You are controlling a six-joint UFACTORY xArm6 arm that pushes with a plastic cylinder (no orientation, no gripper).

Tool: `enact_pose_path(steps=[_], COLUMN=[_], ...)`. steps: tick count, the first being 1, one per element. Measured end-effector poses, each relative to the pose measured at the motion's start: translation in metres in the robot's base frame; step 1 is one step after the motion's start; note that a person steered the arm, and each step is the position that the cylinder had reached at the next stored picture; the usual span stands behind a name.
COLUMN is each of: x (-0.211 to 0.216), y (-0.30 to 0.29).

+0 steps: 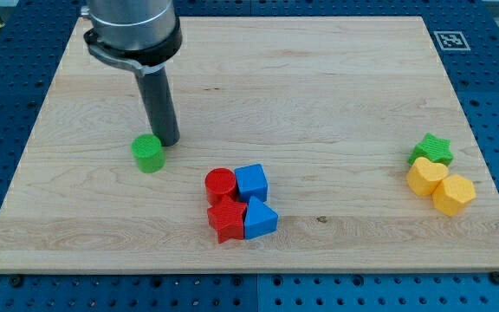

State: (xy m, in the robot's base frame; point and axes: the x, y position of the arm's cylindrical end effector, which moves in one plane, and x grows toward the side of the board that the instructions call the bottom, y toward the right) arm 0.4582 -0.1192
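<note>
Seemingly touching one green cylinder (148, 153), my tip (168, 141); two red, two blue, two yellow, one green star (432, 149).

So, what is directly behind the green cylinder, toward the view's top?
Behind the green cylinder stands my tip, slightly to its right and apparently touching it. The cylinder's far side is hidden, so I cannot confirm the contact.

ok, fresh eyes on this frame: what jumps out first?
The dark rod at the view's upper left, my tip right beside the green cylinder. Next, the tight cluster at bottom centre: red cylinder, blue cube, red block and blue block. At the right edge, a green star sits against two yellow blocks.
</note>
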Motion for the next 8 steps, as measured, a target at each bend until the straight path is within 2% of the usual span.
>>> enact_pose_path(steps=[7, 8], x=[0.004, 0.005], y=[-0.018, -0.043])
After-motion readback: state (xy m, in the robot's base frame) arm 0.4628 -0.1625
